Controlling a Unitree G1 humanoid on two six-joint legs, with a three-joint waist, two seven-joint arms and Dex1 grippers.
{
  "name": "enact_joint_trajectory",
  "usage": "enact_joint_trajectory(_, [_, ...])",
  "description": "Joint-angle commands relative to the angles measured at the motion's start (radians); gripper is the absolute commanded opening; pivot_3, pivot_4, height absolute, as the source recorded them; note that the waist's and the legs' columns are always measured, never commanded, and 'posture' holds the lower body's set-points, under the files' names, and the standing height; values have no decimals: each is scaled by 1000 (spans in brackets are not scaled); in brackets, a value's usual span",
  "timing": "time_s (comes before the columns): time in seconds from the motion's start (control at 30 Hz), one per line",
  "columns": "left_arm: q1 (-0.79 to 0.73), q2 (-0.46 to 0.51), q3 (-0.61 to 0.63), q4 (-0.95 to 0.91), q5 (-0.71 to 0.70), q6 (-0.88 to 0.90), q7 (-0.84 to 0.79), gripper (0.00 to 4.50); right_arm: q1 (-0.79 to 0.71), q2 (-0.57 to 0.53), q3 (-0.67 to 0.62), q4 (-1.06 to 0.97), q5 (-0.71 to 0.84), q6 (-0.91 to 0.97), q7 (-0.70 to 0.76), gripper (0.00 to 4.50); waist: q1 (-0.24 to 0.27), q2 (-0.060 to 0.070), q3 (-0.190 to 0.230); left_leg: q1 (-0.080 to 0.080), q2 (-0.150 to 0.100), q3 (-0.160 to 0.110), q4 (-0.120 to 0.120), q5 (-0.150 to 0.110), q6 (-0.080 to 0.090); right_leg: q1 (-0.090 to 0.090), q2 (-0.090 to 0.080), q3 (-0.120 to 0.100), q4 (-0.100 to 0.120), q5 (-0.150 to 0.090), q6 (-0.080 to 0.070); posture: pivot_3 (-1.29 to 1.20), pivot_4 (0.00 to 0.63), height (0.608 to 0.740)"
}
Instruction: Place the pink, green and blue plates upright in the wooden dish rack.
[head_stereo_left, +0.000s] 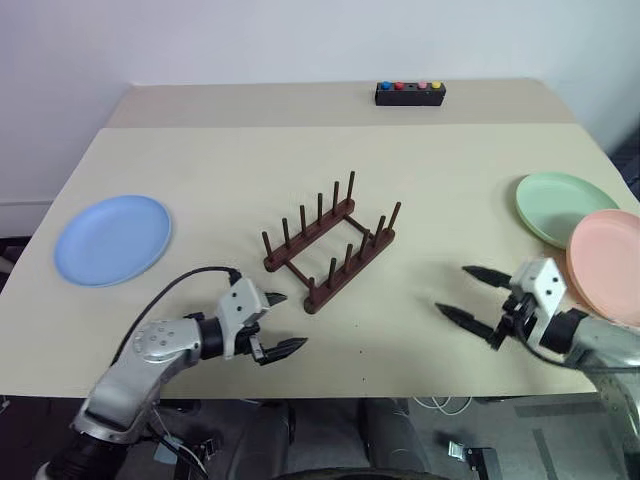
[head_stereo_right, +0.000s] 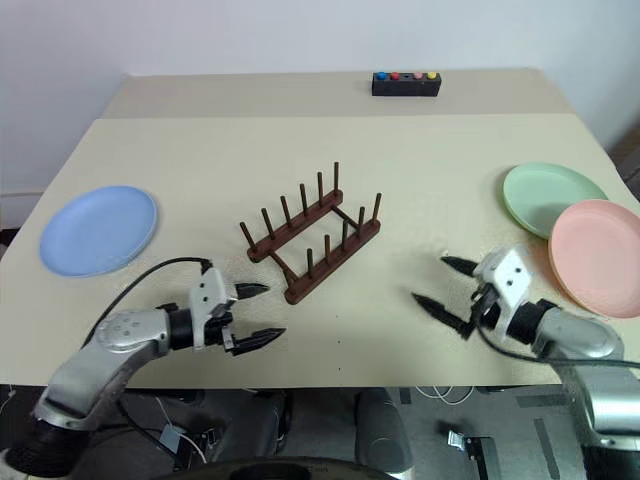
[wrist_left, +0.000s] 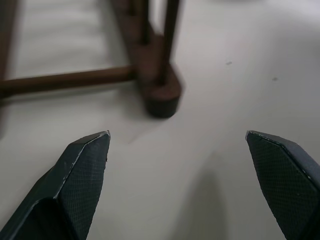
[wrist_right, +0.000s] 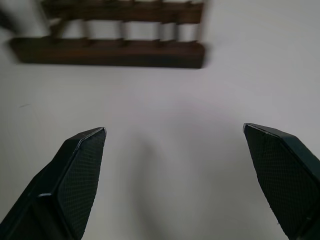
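The dark wooden dish rack (head_stereo_left: 330, 245) is standing empty mid-table, running diagonally. The blue plate (head_stereo_left: 112, 239) is lying flat far to its left. The green plate (head_stereo_left: 560, 207) is lying flat at right, the pink plate (head_stereo_left: 608, 264) overlapping its near edge.

A robot test bench or lab is suggested. A bare beige table (head_stereo_left: 200, 160) is set against a plain white wall (head_stereo_left: 250, 40). A small black button box (head_stereo_left: 410, 93) is placed at twelve o'clock, and loose cables (head_stereo_left: 440, 405) are seen on the floor.
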Motion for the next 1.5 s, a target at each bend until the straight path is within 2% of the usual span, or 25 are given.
enact_joint_trajectory(0.03, [-17, -41, -56, 47, 70, -31, 52, 4500, 16, 23, 18, -95, 17, 17, -36, 4476, 2, 0, 0, 0, 0, 0, 0, 0, 0, 1, 0, 0, 0, 0, 0, 0, 150, 740])
enact_joint_trajectory(0.17, [-19, -89, -59, 102, 103, -67, 100, 4500, 26, 48, 58, -122, 5, 25, -63, 4476, 7, -1, -1, 3, 0, 0, 1, 0, 0, 4, 0, 0, -1, -2, -3, 0, 150, 740])
enact_joint_trajectory(0.2, [-19, -99, -58, 111, 107, -78, 107, 4235, 28, 52, 67, -125, 3, 25, -68, 4494, 7, -1, -1, 5, 0, 0, 1, 0, 0, 6, 0, 0, -1, -2, -3, 0, 150, 740])
enact_joint_trajectory(0.3, [-19, -116, -57, 133, 123, -92, 127, 3185, 23, 60, 81, -114, 3, 18, -75, 4500, 6, 0, -1, 7, 0, 0, 1, 0, 0, 8, 0, 0, -1, -2, -3, 0, 150, 740])
enact_joint_trajectory(0.37, [-17, -118, -53, 145, 132, -104, 136, 2272, 17, 64, 90, -105, 0, 12, -80, 4500, 5, 0, -2, 7, 0, 0, 1, 0, 0, 8, 0, 0, -1, -2, -3, 0, 150, 740])
enact_joint_trajectory(0.43, [-17, -123, -51, 148, 131, -110, 139, 1131, 13, 66, 93, -98, -1, 8, -80, 4500, 4, 0, -2, 8, 0, 0, 0, 0, 0, 8, 0, 0, -1, -2, -3, 0, 150, 740])
enact_joint_trajectory(0.47, [-14, -122, -48, 148, 128, -113, 138, 730, 13, 68, 96, -100, -3, 8, -83, 4500, 5, 0, -2, 8, 0, 0, 0, 0, 0, 8, 0, 0, -1, -2, -2, 0, 150, 740])
enact_joint_trajectory(0.7, [-40, -116, -54, 139, 134, -103, 123, 688, 46, 61, 73, -107, 10, 10, -70, 4500, 6, 0, -2, 8, 0, 0, 0, 0, 0, 9, 0, 0, -1, -2, -2, 0, 150, 740])
enact_joint_trajectory(0.8, [-122, -94, -82, 172, 128, -137, 31, 688, 71, 49, 42, -100, 13, 9, -59, 4500, 10, 0, -2, 8, 0, 0, 0, 0, 0, 9, 0, 0, -1, -3, -2, 0, 150, 740])
enact_joint_trajectory(0.97, [-299, -91, -149, 315, 135, -222, -141, 688, 110, 36, 40, -105, 8, 17, -44, 4500, 6, 0, -2, 7, -1, 0, 1, 0, 0, 9, 0, 0, -2, -3, -3, 0, 150, 740])
enact_joint_trajectory(1.13, [-466, -152, -196, 529, 155, -337, -269, 688, 123, 54, 25, -106, -12, -11, -74, 4500, 5, 0, -2, 4, -1, 0, 0, 0, 1, 5, 0, 0, -1, -1, 2, 0, 150, 740])
enact_joint_trajectory(1.3, [-587, -212, -203, 787, 206, -485, -314, 688, 139, 67, 23, -122, -21, -22, -102, 4500, 4, -1, -1, 3, -1, 0, 0, 0, 1, 4, 0, 0, -2, -1, 2, 0, 150, 740])
enact_joint_trajectory(1.5, [-681, -257, -207, 1005, 250, -639, -368, 688, 156, 66, 7, -161, -12, -1, -133, 4500, 5, -1, -1, 3, -1, 0, 1, 0, 1, 5, 0, 0, -2, -1, 2, 0, 150, 740])
